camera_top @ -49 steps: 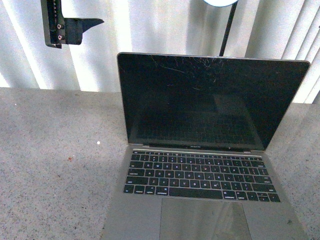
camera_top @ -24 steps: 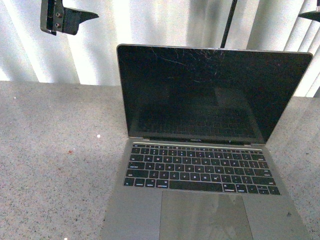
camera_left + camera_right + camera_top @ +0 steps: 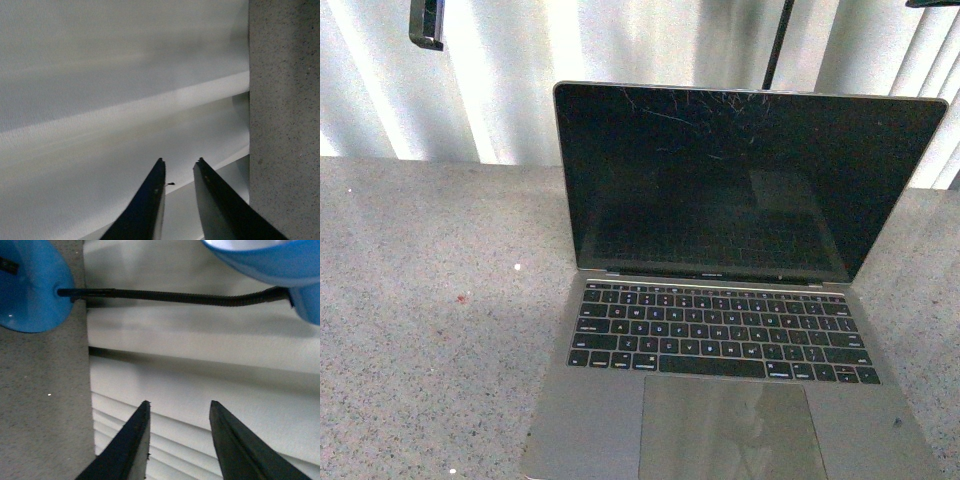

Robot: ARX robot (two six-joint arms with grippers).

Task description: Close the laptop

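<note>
The laptop [image 3: 720, 300] stands open on the speckled grey table [image 3: 430, 320], its scratched black screen [image 3: 720, 180] upright and facing me, with black keys and trackpad in front. My left gripper [image 3: 425, 25] is high at the top left, well above and left of the lid, only partly in frame. In the left wrist view it [image 3: 180, 161] is open and empty, pointing at the white curtain. My right gripper [image 3: 932, 3] is a dark sliver at the top right edge. In the right wrist view it [image 3: 179, 402] is open and empty.
A white pleated curtain [image 3: 620, 50] hangs behind the table. A lamp with a black gooseneck [image 3: 175, 296], blue base [image 3: 27, 285] and blue shade [image 3: 270, 260] stands behind the laptop; its pole [image 3: 777, 45] rises above the lid. The table edge [image 3: 285, 125] shows beside the left gripper.
My left gripper has risen toward the top edge of the front view. My right gripper has come to the top right edge. The laptop lid stays open at the same angle.
</note>
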